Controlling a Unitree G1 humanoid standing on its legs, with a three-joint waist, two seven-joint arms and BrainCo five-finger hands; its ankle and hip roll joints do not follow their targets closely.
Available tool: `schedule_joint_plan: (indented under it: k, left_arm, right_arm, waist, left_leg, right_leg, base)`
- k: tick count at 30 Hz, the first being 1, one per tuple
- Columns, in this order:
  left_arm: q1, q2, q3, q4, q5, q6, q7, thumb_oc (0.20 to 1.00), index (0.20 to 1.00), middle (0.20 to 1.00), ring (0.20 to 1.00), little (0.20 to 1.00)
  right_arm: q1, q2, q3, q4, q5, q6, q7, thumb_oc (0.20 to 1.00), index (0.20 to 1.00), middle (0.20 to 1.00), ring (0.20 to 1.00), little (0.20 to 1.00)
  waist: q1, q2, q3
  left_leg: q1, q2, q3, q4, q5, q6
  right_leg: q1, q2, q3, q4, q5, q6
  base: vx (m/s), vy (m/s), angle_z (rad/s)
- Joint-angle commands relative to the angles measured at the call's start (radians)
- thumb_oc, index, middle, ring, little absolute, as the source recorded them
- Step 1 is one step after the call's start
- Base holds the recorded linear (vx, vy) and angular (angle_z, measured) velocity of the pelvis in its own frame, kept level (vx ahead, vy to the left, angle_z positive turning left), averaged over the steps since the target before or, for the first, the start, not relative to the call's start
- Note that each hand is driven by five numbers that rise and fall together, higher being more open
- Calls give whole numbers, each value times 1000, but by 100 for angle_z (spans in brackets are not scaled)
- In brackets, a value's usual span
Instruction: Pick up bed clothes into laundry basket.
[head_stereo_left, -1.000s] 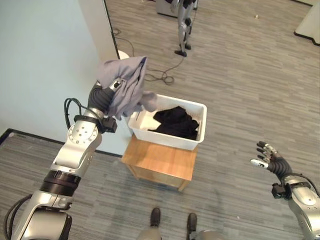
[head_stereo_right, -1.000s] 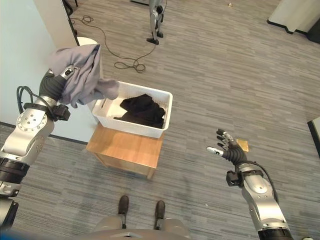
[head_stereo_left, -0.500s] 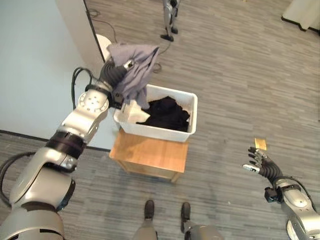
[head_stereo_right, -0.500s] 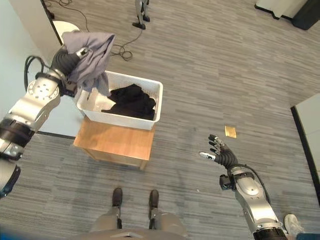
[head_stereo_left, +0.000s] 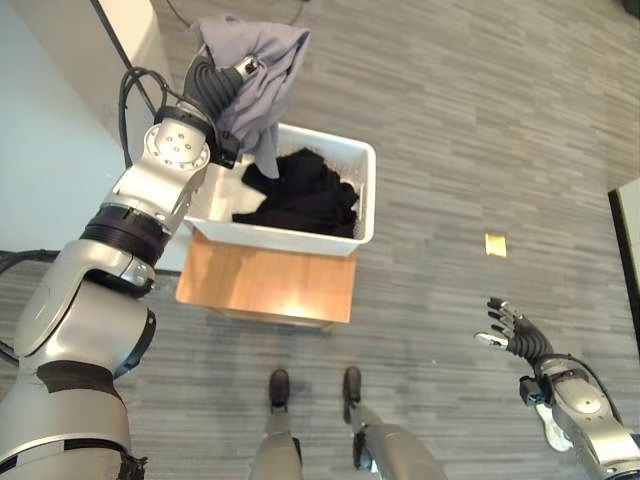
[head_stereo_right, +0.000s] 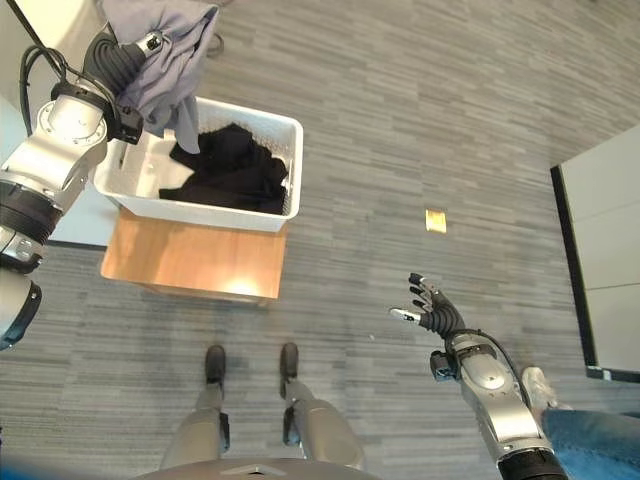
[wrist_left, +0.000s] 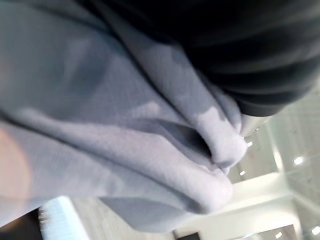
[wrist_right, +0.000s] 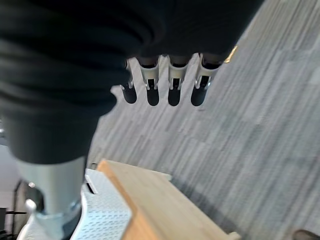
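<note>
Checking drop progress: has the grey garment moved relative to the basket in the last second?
Yes. The grey garment now hangs over the white basket's left corner, further inward than before.

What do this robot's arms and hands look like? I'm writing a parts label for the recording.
Both arms are silver-grey metal with rounded joint housings and black bands. A black cable loops beside the left arm's wrist. Each wrist and hand back wears a dark ribbed cover. The right hand has silver fingers with dark tips. The left hand is mostly draped by grey cloth.
</note>
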Motion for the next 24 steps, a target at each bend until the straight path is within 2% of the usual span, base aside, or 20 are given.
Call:
schedule_joint_plan:
  k: [1,2,3,4,5,13,20,23,24]
  left_arm:
    - [-165,-25,4,63,76,-44,2,200,200,200,200,200]
    - [-165,-30,-6,76,93,-38,-6,200,200,200,200,200]
    - [-168,-36,-13,87,106,-34,-12,429,429,429,429,429]
    - [-170,-48,-28,109,137,-24,-27,896,896,896,896,896]
    - [-182,-51,-50,117,157,-20,-36,1000,1000,1000,1000,1000]
    - [-133,-67,-79,4,267,-6,-79,1000,1000,1000,1000,1000]
    - [-76,-89,-52,-57,259,-12,-80,1000,1000,1000,1000,1000]
    - [12,-56,6,-158,209,-25,-78,1000,1000,1000,1000,1000]
    - [156,-48,110,-261,119,-49,-70,1000,1000,1000,1000,1000]
  right_arm:
    - [-59,13,-47,-15,-24,-61,-33,1000,1000,1000,1000,1000]
    - [-63,15,-43,-11,-27,-62,-36,1000,1000,1000,1000,1000]
    - [-67,19,-37,-7,-28,-64,-37,1000,1000,1000,1000,1000]
    - [-73,24,-28,-1,-31,-66,-40,1000,1000,1000,1000,1000]
    - [-79,24,-22,6,-32,-67,-42,1000,1000,1000,1000,1000]
    - [-43,40,-43,-8,-64,-76,-40,1000,1000,1000,1000,1000]
    - [-45,35,-36,-8,-65,-74,-38,1000,1000,1000,1000,1000]
    - [-38,27,-48,-26,-64,-72,-29,1000,1000,1000,1000,1000]
    - [-22,30,-78,-42,-62,-64,-22,1000,1000,1000,1000,1000]
  waist:
    - [12,26,71]
    - [11,23,77]
    - [11,19,82]
    - [9,17,87]
    - [9,16,91]
    - [24,33,112]
    - [34,51,102]
    - [46,62,86]
    - [62,74,63]
  left_leg:
    - [49,13,-17,5,-37,2]
    - [43,13,-17,5,-35,2]
    - [37,14,-18,5,-33,3]
    - [32,14,-17,5,-31,3]
    - [27,14,-20,5,-31,4]
    - [20,1,-35,5,-34,12]
    - [41,-4,-41,5,-36,12]
    - [64,-7,-42,5,-42,12]
    - [97,-14,-43,5,-51,12]
  right_leg:
    - [81,-12,-25,13,-31,94]
    - [76,-11,-24,13,-28,95]
    - [69,-10,-23,13,-26,95]
    - [63,-8,-20,13,-22,95]
    - [57,-8,-19,13,-17,96]
    - [49,-12,-27,13,-24,92]
    - [69,-12,-31,13,-34,87]
    - [92,-16,-34,13,-41,84]
    - [128,-20,-38,13,-55,77]
  base:
    - [-6,9,-7]
    - [-9,10,-8]
    - [-7,12,-7]
    - [-17,5,-6]
    - [-19,13,-4]
    - [-2,1,-1]
    - [1,-5,0]
    - [23,-22,-1]
    - [48,-28,-1]
